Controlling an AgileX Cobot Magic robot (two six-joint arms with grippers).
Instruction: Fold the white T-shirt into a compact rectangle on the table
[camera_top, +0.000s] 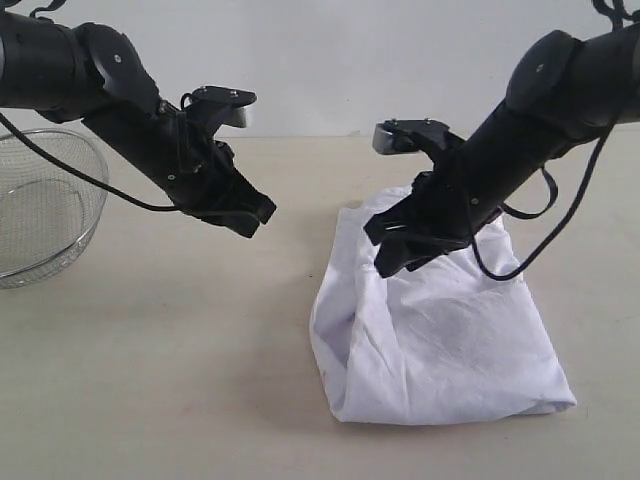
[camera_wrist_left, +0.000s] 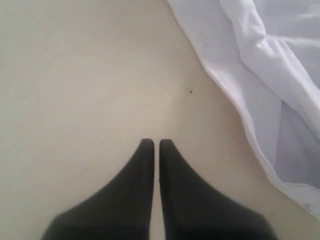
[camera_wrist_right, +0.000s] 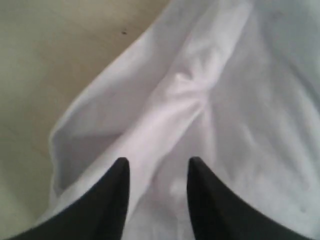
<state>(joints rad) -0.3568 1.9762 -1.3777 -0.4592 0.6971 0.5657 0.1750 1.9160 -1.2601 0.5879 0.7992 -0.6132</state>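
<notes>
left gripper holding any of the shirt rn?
No. The left gripper is shut with nothing in it, over bare table, and the white T-shirt lies clear of its tips.

The white T-shirt (camera_top: 440, 340) lay in a rumpled, roughly rectangular bundle on the table (camera_top: 150, 390), right of centre. The right gripper (camera_top: 398, 258) hung over its far left corner. The left gripper (camera_top: 255, 216) hovered above bare tabletop, between the shirt and a wire-mesh basket (camera_top: 40, 200).

Matte black jointed arms (camera_top: 150, 140), looping black cables (camera_top: 80, 172), tapered black left tool (camera_wrist_left: 156, 145)
</notes>
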